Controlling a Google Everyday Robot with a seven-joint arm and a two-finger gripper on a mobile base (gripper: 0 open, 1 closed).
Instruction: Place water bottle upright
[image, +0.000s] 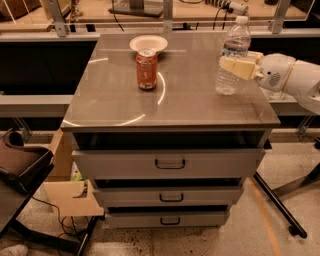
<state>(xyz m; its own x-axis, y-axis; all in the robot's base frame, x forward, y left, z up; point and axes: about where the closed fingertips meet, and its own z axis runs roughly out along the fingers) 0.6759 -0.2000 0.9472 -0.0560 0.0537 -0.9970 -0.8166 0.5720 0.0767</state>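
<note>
The water bottle (234, 42) is clear ribbed plastic with a white cap. It is held upright near the right edge of the grey cabinet top (120, 95), with its base a little above the surface. My gripper (228, 61) reaches in from the right on a white arm (295, 77). Its cream fingers (240, 68) are closed around the bottle's middle, one in front of it and one mostly hidden behind it.
An orange-red soda can (146, 69) stands at the centre back, with a white paper bowl (148, 43) just behind it. The cabinet's drawers (170, 164) are slightly open in front. A brown chair (20, 162) and a cardboard box (65, 195) sit at the left, and black stand legs (280, 210) at the right.
</note>
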